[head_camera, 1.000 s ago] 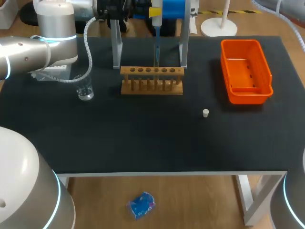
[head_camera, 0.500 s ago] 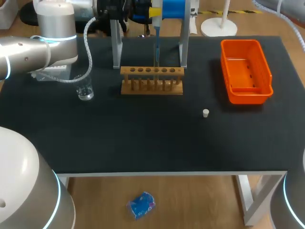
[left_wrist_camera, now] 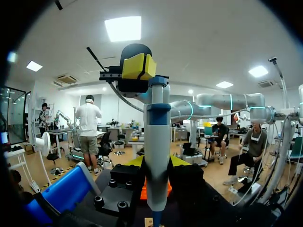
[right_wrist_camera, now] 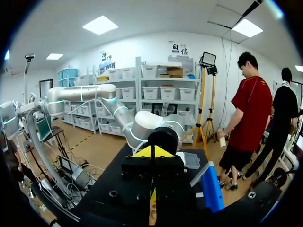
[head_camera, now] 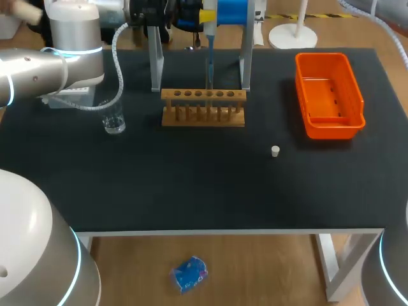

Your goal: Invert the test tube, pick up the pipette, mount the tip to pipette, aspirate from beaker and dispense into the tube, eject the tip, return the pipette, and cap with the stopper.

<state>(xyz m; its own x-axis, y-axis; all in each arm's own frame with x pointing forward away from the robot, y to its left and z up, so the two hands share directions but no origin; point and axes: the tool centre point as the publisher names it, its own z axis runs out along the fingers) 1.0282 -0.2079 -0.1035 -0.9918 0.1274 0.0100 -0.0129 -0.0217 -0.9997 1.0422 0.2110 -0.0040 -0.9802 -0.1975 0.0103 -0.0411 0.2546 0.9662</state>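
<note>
My left arm comes in from the left to the table's back middle. Its gripper (head_camera: 199,18) (left_wrist_camera: 157,163) is shut on the pipette (head_camera: 209,44) (left_wrist_camera: 157,142), a grey-white barrel with a blue collar and a blue top, held upright. The thin tip points down at the middle holes of the wooden tube rack (head_camera: 203,107). I cannot make out a tube under the tip. The glass beaker (head_camera: 114,119) stands to the rack's left. A small white stopper (head_camera: 275,151) lies on the mat to the rack's front right. My right gripper (right_wrist_camera: 151,152) is shut on nothing and stays outside the head view.
An orange bin (head_camera: 328,94) sits at the back right. Two clear posts of the pipette stand (head_camera: 156,57) rise behind the rack on either side of the pipette. The black tabletop (head_camera: 191,185) is bare across the front.
</note>
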